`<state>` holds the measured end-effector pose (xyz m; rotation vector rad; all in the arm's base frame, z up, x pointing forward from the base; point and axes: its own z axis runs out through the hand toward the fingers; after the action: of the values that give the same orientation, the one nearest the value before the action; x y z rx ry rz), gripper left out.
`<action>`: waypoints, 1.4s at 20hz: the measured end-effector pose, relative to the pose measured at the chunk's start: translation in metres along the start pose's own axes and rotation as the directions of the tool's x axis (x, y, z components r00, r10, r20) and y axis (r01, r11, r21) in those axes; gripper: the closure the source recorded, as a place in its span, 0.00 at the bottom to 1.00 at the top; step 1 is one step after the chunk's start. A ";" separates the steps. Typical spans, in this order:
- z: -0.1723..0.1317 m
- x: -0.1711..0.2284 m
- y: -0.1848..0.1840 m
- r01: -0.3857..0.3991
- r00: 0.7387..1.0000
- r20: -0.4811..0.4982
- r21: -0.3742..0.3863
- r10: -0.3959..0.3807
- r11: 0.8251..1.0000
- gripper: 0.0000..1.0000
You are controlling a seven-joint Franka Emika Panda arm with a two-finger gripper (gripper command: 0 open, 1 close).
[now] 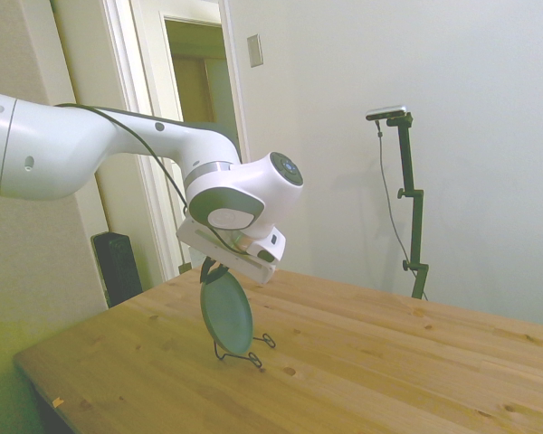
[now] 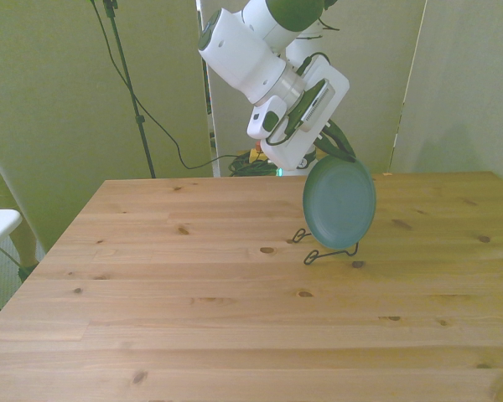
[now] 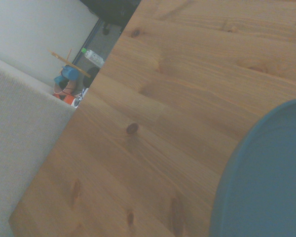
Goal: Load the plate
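I've got the plate [image 2: 339, 203] pinched at its top rim, fingers [image 2: 334, 154] clamped on it, so it hangs on edge just below them, its lower rim at the black wire stand [image 2: 329, 250] on the table [image 2: 193, 293], ready to seat upright.

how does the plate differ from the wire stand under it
The plate is a solid teal-green disc; the wire stand is thin black bent wire you can see through. The plate is far wider and taller than the stand. The plate stands on edge, tilted, with the gripper at its top rim; the stand sits low, its feet on the table. Both sit at the same spot on the table, the plate's lower edge at the stand.
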<state>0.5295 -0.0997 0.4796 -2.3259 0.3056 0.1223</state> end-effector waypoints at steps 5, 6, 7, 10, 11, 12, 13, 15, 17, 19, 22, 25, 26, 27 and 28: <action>0.004 0.003 0.000 0.001 1.000 0.008 -0.002 -0.001 1.000 1.00; 0.005 0.003 0.000 0.001 1.000 0.009 -0.002 -0.001 1.000 1.00; 0.006 0.004 0.000 0.001 1.000 0.011 -0.003 -0.001 1.000 1.00; 0.007 0.007 0.001 0.000 1.000 0.008 -0.005 0.000 1.000 0.00; 0.007 0.007 0.001 -0.001 1.000 0.004 -0.006 0.001 1.000 0.00; 0.007 0.008 0.001 -0.002 1.000 -0.001 -0.008 0.002 1.000 0.00; 0.007 0.009 0.001 -0.003 1.000 -0.003 -0.009 0.003 1.000 0.00; 0.008 0.009 0.001 -0.003 1.000 -0.004 -0.009 0.003 1.000 0.00; 0.008 0.009 0.001 -0.003 1.000 -0.005 -0.010 0.003 1.000 0.00; 0.008 0.010 0.002 -0.004 1.000 -0.006 -0.011 0.004 1.000 0.00; 0.008 0.011 0.003 -0.006 1.000 -0.008 -0.013 0.005 1.000 0.00; 0.004 0.010 0.003 -0.004 1.000 -0.023 -0.021 0.003 1.000 0.00; -0.001 0.007 0.002 -0.001 1.000 -0.031 -0.024 0.000 1.000 0.00; -0.008 0.003 -0.001 0.006 0.999 -0.045 -0.029 -0.008 1.000 0.00; -0.019 -0.003 -0.005 0.017 0.998 -0.063 -0.035 -0.019 0.999 0.00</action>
<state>0.5275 -0.1092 0.4968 -2.3697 0.3168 0.0451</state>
